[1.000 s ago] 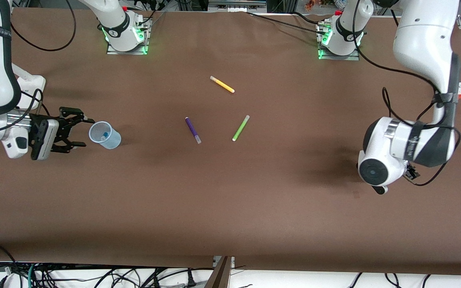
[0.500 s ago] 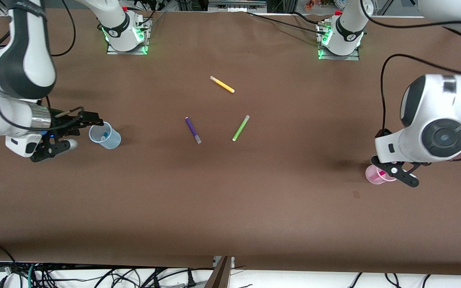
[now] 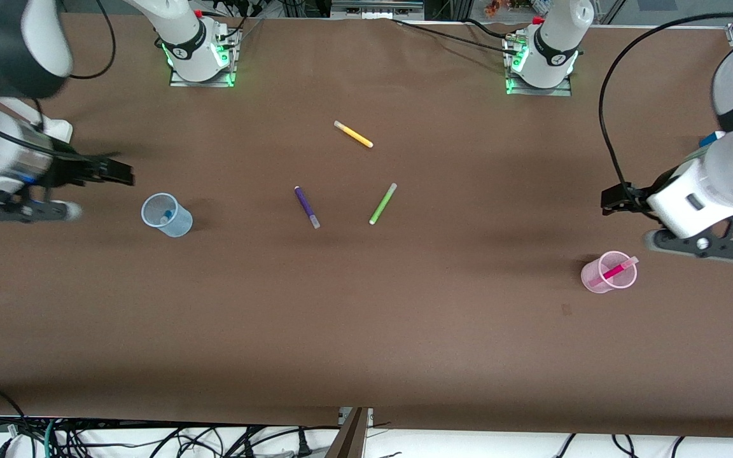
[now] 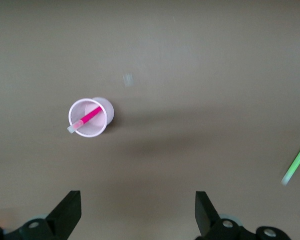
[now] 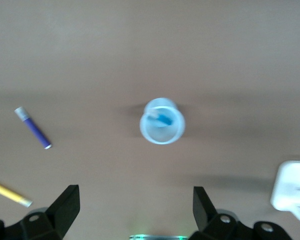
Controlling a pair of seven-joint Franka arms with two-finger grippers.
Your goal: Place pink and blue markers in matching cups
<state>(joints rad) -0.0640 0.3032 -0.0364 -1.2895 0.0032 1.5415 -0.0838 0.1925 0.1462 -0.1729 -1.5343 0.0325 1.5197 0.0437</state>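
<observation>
The pink marker (image 3: 614, 271) is leaning inside the pink cup (image 3: 600, 280), nearest the front camera. At its one o'clock the left gripper (image 4: 137, 212) is hanging wide open, holding nothing. The blue marker (image 3: 165, 217) is standing in the blue cup (image 3: 172, 222); at its ten o'clock the right gripper (image 5: 134, 210) is gaping empty.

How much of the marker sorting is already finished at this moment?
It looks complete. The pink marker stands in the pink cup, the blue marker in the blue cup. The left gripper and right gripper are open and empty. Nothing seems left.
</observation>
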